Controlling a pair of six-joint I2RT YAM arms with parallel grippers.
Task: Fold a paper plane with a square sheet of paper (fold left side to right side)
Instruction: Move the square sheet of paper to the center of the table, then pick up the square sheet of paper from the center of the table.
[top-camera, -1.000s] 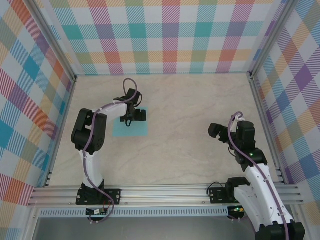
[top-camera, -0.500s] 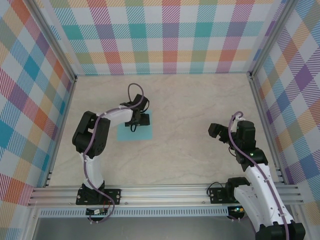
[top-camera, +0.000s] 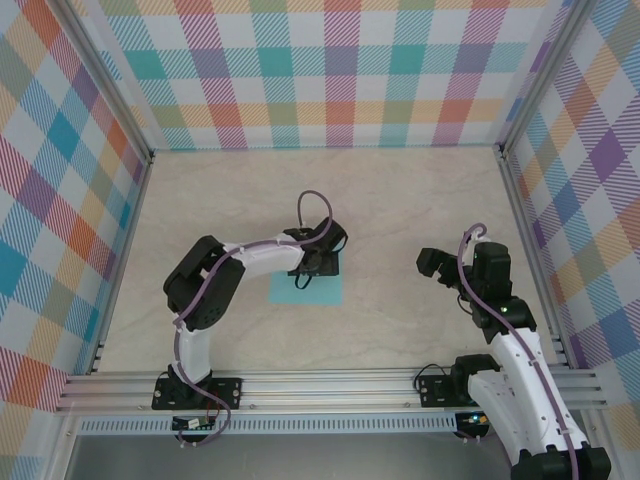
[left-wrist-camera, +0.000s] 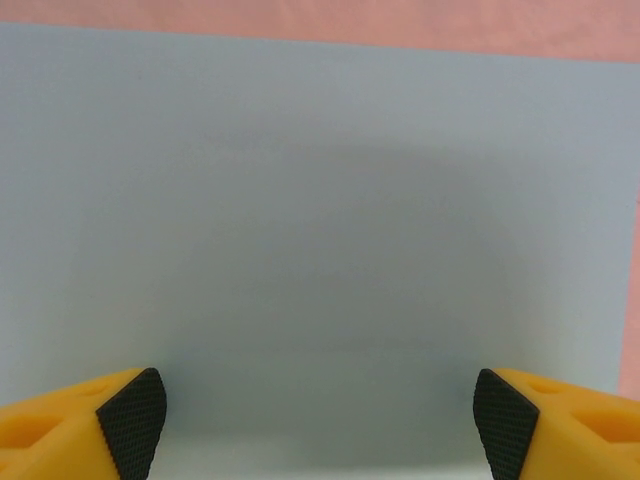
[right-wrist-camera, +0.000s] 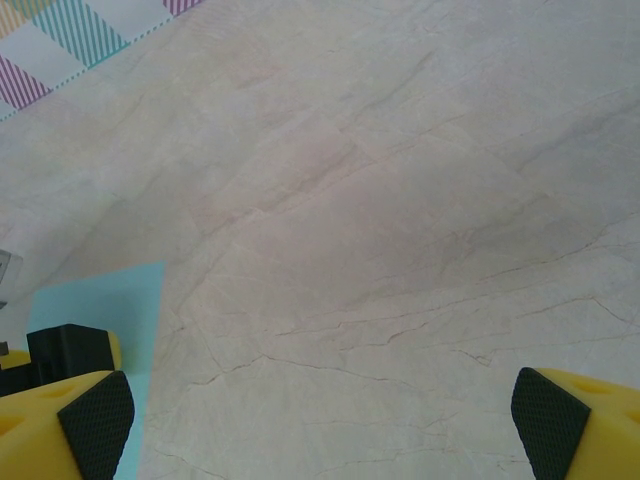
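Note:
The square sheet of paper (top-camera: 305, 290) is turquoise and lies flat and unfolded on the marble table, left of centre. My left gripper (top-camera: 318, 262) points down on the sheet's far right part. In the left wrist view the sheet (left-wrist-camera: 320, 200) spreads under the left gripper (left-wrist-camera: 320, 425), whose yellow fingers stand wide apart and open, with nothing between them. My right gripper (top-camera: 437, 265) hovers open to the right of the sheet, apart from it. In the right wrist view the right gripper (right-wrist-camera: 322, 425) is over bare table, with the sheet's corner (right-wrist-camera: 110, 300) at the left. The paper plane is out of view.
Checked walls (top-camera: 340, 70) enclose the table on three sides, with metal posts at the corners. An aluminium rail (top-camera: 330, 385) runs along the near edge, where both arm bases sit. Bare marble table (top-camera: 400, 200) lies between the sheet and the right arm.
The left gripper has moved right and nearer to the front, and the sheet has slid along under it. Its fingers have narrowed slightly. The right arm has not moved.

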